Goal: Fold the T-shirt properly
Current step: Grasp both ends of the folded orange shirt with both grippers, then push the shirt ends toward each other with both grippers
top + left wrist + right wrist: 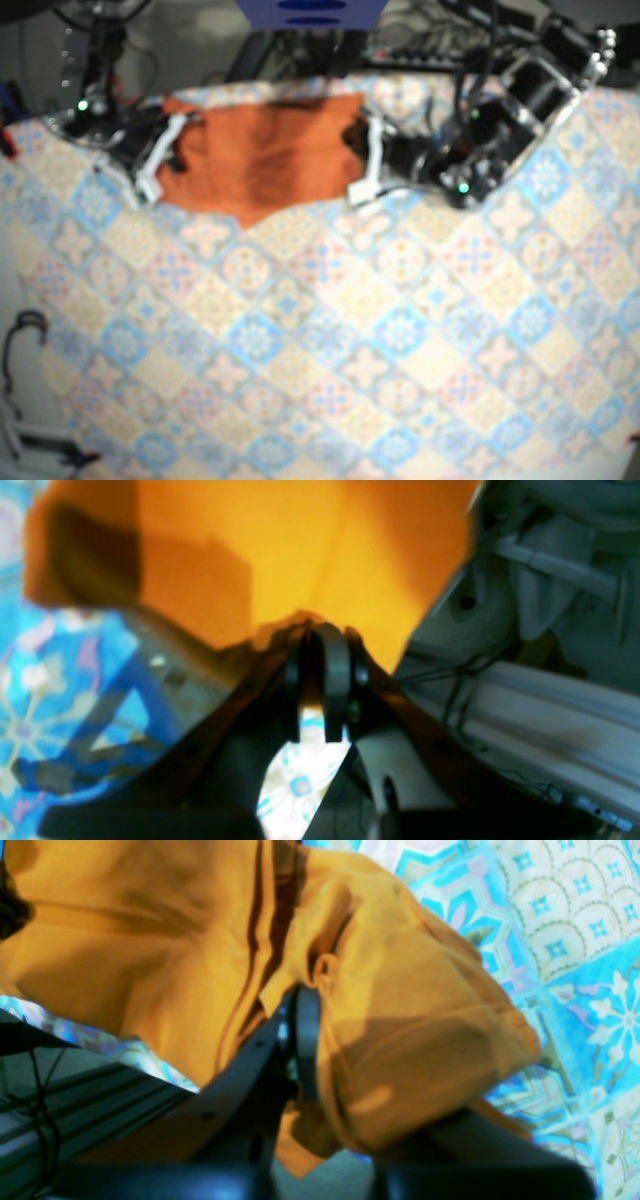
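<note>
T-shirt (265, 160) is held up above the table's (330, 360) 12 o'clock edge, flanked by both tools.
Left tool (314, 630) is pinching its 3 o'clock hem closed, probably to carry a fold. Cloth is burying one jaw of the right tool (307, 1005), which is gripping the shirt. Only the base view is showing the whole shirt.

Base-view blur leaves the layers of the T-shirt (265, 165) unreadable

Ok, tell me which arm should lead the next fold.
Probably left: the left gripper, jaws shut, pinches a smooth edge of the T-shirt; the right gripper holds a bunched, creased wad.
</note>
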You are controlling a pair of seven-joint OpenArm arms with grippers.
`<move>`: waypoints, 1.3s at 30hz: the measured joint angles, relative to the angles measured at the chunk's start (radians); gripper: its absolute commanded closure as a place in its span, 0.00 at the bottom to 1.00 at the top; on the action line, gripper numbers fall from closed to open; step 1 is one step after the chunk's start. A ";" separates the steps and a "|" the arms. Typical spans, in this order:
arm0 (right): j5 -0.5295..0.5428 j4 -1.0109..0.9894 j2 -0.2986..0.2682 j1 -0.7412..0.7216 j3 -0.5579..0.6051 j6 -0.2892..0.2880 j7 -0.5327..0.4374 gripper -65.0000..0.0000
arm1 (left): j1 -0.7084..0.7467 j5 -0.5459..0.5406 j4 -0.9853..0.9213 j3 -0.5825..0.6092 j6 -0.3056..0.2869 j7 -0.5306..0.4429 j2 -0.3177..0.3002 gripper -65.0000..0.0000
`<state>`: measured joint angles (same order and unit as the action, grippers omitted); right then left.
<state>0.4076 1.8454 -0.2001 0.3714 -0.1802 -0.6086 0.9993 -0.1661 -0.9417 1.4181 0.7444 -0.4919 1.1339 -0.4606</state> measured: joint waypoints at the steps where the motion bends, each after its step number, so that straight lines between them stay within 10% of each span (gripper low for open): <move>1: 0.000 0.000 0.001 0.000 0.000 0.000 0.000 0.98 | 0.000 0.000 0.000 0.000 0.000 0.000 -0.003 0.93; 39: -0.007 0.018 -0.005 -0.156 0.509 0.000 -0.005 0.98 | -0.016 0.138 -0.133 -0.009 -0.032 -0.063 0.050 0.93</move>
<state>0.4007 1.8629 -0.2050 0.2157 0.3286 -0.6083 0.9947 -0.1822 -0.8036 1.2854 0.7357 -0.5240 1.0706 -0.4103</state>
